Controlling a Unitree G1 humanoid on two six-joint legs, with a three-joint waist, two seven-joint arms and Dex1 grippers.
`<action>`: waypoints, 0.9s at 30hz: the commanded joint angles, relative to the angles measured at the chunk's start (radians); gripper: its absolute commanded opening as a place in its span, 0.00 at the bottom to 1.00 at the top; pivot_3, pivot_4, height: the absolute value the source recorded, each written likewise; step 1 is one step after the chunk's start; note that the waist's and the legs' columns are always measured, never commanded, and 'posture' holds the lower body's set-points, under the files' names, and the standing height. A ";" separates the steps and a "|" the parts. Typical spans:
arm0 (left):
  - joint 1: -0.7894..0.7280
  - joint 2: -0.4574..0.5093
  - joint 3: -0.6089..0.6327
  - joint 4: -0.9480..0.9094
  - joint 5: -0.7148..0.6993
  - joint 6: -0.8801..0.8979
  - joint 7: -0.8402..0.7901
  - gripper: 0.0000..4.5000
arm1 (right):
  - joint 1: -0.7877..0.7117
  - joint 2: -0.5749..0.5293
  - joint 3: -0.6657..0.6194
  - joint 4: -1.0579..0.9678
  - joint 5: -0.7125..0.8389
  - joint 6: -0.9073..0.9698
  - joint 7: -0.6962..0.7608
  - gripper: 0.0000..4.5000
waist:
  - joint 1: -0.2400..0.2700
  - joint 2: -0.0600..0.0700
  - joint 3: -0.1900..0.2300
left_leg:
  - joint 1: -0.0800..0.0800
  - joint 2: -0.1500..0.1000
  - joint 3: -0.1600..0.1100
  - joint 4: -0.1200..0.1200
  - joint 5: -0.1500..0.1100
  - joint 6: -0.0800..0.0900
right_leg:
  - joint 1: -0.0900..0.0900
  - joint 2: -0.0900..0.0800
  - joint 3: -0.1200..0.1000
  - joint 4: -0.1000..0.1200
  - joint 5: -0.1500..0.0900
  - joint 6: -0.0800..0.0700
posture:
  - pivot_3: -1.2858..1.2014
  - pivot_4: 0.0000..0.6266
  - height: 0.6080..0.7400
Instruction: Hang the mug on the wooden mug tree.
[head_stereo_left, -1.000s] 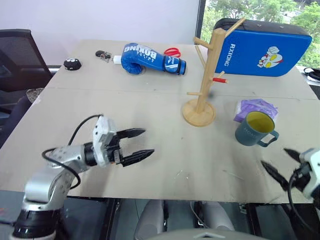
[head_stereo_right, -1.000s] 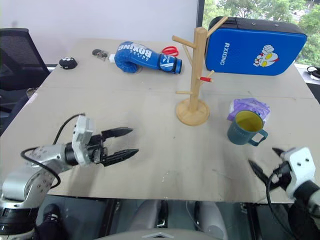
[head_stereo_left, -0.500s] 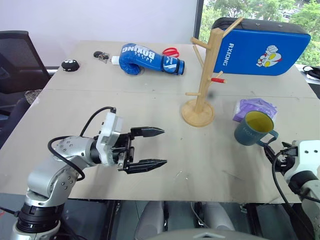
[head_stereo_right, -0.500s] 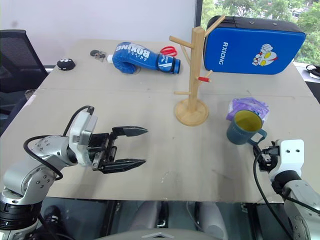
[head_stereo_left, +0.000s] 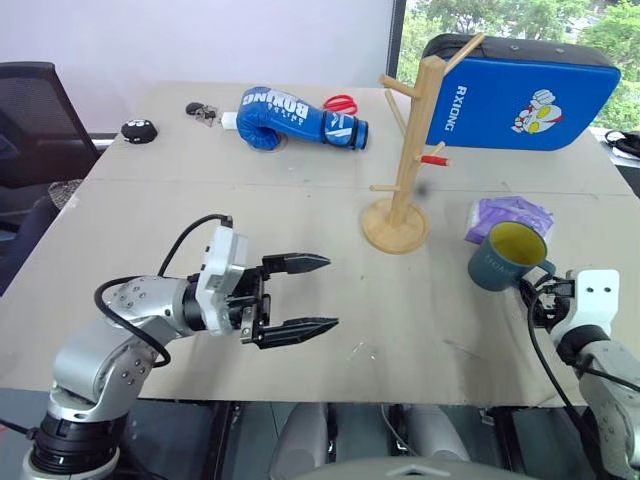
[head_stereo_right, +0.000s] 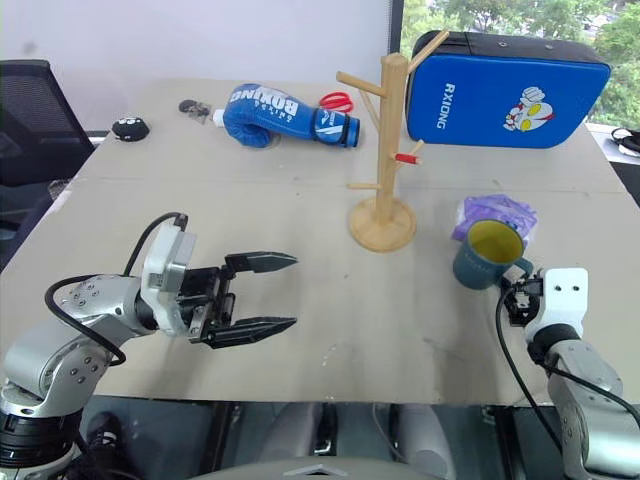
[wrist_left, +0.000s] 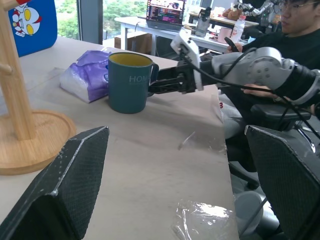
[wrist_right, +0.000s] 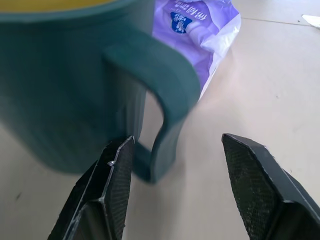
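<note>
The teal mug (head_stereo_left: 503, 260) with its yellow-green inside stands upright on the table at the right, handle turned towards the front edge. My right gripper (wrist_right: 178, 142) is level at the handle (wrist_right: 165, 85), open, one finger on each side of the loop and neither visibly pressing it; from across the table the same fingers (wrist_left: 165, 85) reach to the mug (wrist_left: 129, 82). To the mug's left stands the wooden mug tree (head_stereo_left: 408, 160) with bare pegs, one of them red-tipped. My left gripper (head_stereo_left: 331, 292) hovers open and empty over the table's left front, pointing towards the mug.
A purple tissue pack (head_stereo_left: 512, 214) lies just behind the mug. At the far side lie a blue boxing glove (head_stereo_left: 298, 115), red scissors (head_stereo_left: 345, 102), a blue pad (head_stereo_left: 525, 90), keys (head_stereo_left: 203, 109) and a small black object (head_stereo_left: 138, 130). A person (wrist_left: 300, 30) sits beyond the table's right end.
My right gripper has moved forward to the mug's handle and its fingers have narrowed around the loop. The left gripper has shifted a little towards the middle. The mug has not moved.
</note>
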 joint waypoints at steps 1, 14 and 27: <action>0.002 0.014 0.034 -0.048 -0.042 0.002 0.001 1.00 | -0.034 -0.008 0.007 0.018 -0.021 -0.023 -0.008 0.22 | -0.001 0.000 0.000 | 0.000 0.000 0.000 0.000 0.000 0.000 | 0.000 0.000 0.000 0.000 0.000 0.000 | 0.52 0.24 1.00; 0.023 -0.044 0.049 -0.044 -0.079 -0.014 0.069 1.00 | -0.145 -0.195 -0.025 -0.129 0.134 0.082 0.181 0.01 | -0.003 0.002 0.001 | 0.000 0.000 0.001 0.000 0.000 0.000 | 0.000 0.000 0.001 0.000 0.000 0.000 | 0.52 0.24 1.00; 0.111 -0.137 0.200 -0.005 -0.168 -0.082 0.097 1.00 | -0.724 -0.432 0.182 -0.114 0.320 0.434 0.279 0.01 | -0.011 0.001 0.001 | -0.002 0.000 0.000 0.000 0.000 0.000 | -0.001 0.000 0.000 -0.001 0.000 -0.001 | 0.52 0.24 1.00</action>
